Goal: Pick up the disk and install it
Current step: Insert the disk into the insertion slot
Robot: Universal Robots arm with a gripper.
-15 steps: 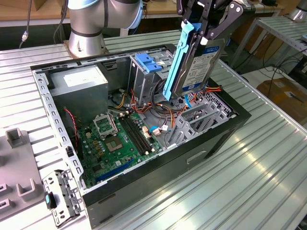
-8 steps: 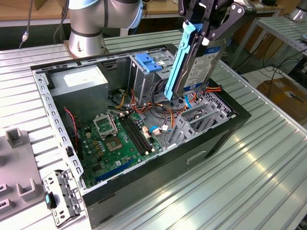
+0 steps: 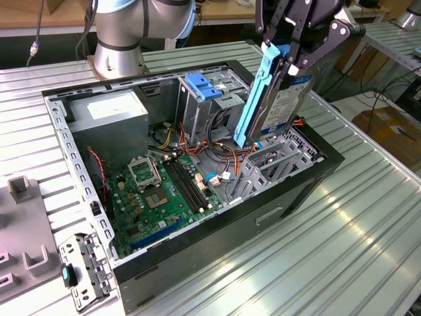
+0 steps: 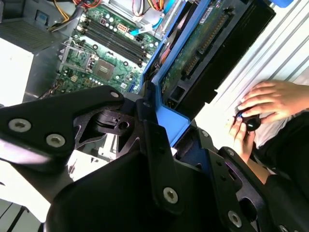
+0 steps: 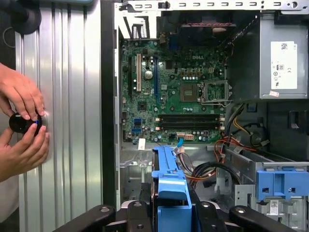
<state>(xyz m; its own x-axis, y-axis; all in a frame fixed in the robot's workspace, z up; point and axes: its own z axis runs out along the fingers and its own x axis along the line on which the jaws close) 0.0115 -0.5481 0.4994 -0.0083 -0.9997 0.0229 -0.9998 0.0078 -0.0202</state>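
My gripper [image 3: 287,56] holds the disk [image 3: 284,108] on edge, tilted, above the open computer case [image 3: 276,210]. The disk's white label faces the exterior view's right, and its blue side rail [image 3: 255,92] runs down toward the metal drive bay [image 3: 279,158] just beneath its lower end. In the second wrist view the disk's green circuit side [image 4: 200,48] and its blue rail [image 4: 161,104] stick out from between my black fingers [image 4: 154,145]. In the first wrist view the blue rail [image 5: 169,186] stands edge-on over the case floor.
Inside the case lie the green motherboard [image 3: 154,194], a grey power supply box [image 3: 108,115], coloured cables [image 3: 217,151] and a blue tab on a metal cage [image 3: 204,85]. A person's hands [image 5: 21,121] hold a black knob on the ribbed table beside the case.
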